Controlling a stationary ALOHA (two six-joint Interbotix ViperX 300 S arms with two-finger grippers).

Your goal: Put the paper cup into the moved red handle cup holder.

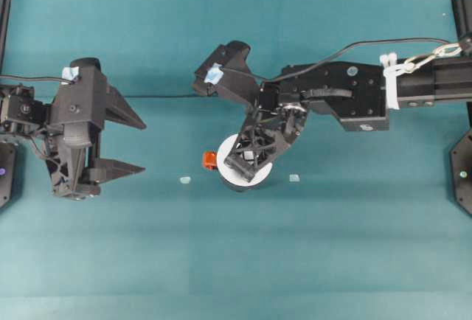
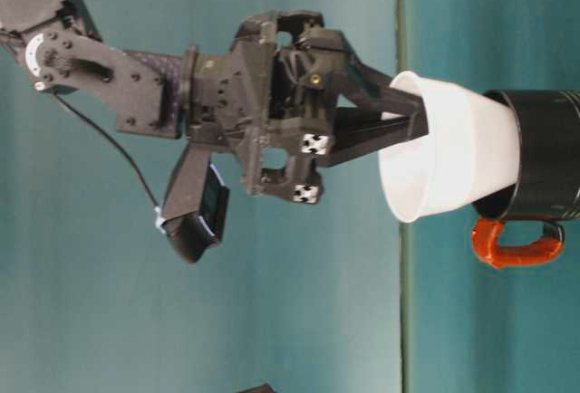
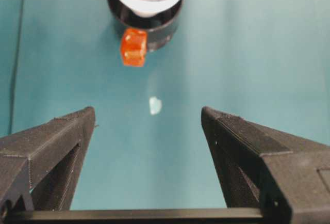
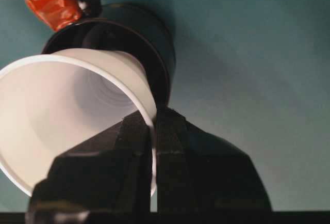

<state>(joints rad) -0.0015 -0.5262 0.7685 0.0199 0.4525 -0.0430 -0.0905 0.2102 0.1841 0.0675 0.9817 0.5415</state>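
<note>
The white paper cup (image 2: pixel 453 153) leans with its small base inside the mouth of the glossy black red handle cup holder (image 2: pixel 544 167), whose orange-red handle (image 2: pixel 517 244) sticks out to one side. My right gripper (image 4: pixel 154 118) is shut on the cup's wall at the rim, one finger inside and one outside. From overhead, the right gripper (image 1: pixel 247 159) covers most of the cup (image 1: pixel 226 150), and the handle (image 1: pixel 209 160) pokes out to the left. My left gripper (image 1: pixel 133 141) stands open and holds nothing, well left of the holder. Its wrist view shows the holder (image 3: pixel 154 28) ahead between open fingers (image 3: pixel 56 141).
Two small pale tape marks (image 1: pixel 184 180) (image 1: pixel 294 178) lie on the teal table either side of the holder. Black frame posts (image 1: pixel 463 165) stand at the table's left and right edges. A cable runs along the right arm.
</note>
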